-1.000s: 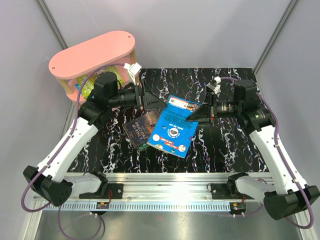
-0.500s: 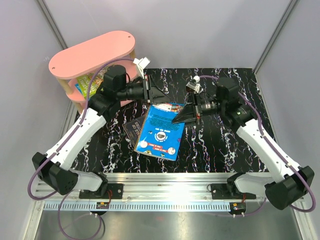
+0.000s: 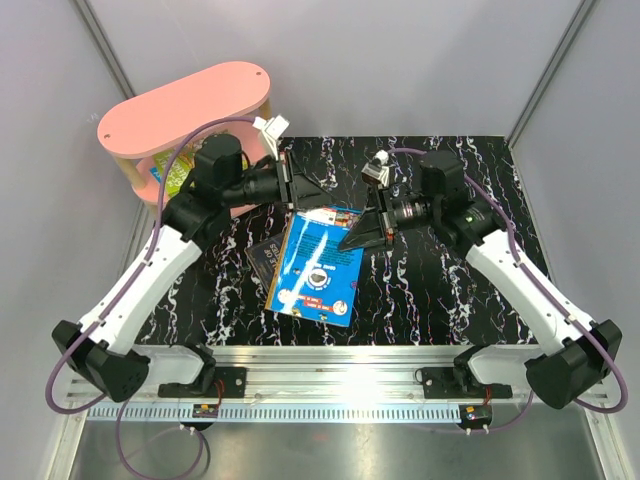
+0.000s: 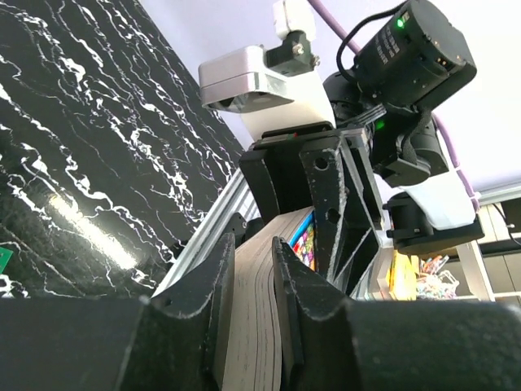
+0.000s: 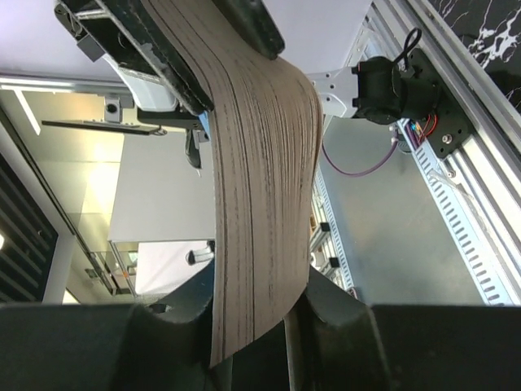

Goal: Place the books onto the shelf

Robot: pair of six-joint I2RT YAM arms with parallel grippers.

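— Since a second ago we have carried the blue book (image 3: 318, 268) leftward over the table (image 3: 450, 290). Our left gripper (image 3: 318, 201), which then stood wide and clear of the book, has closed on its upper edge.

— And our right gripper (image 3: 352, 240)?

— It grips that same upper edge from the other side, as it did before. In its wrist view the pages bend upward from between its fingers (image 5: 334, 326).

— So we hold the book with both?

— Yes. In the left wrist view our left fingers (image 4: 213, 293) stand narrow with the page edge pressed between them, and the right gripper faces them just beyond.

— Where is the book now?

— It hangs tilted near the middle of the table, with its lower part over the dark book (image 3: 264, 259). We cannot tell whether the two touch. The shelf (image 3: 185, 105) stands at the far left corner, well apart from the blue book.
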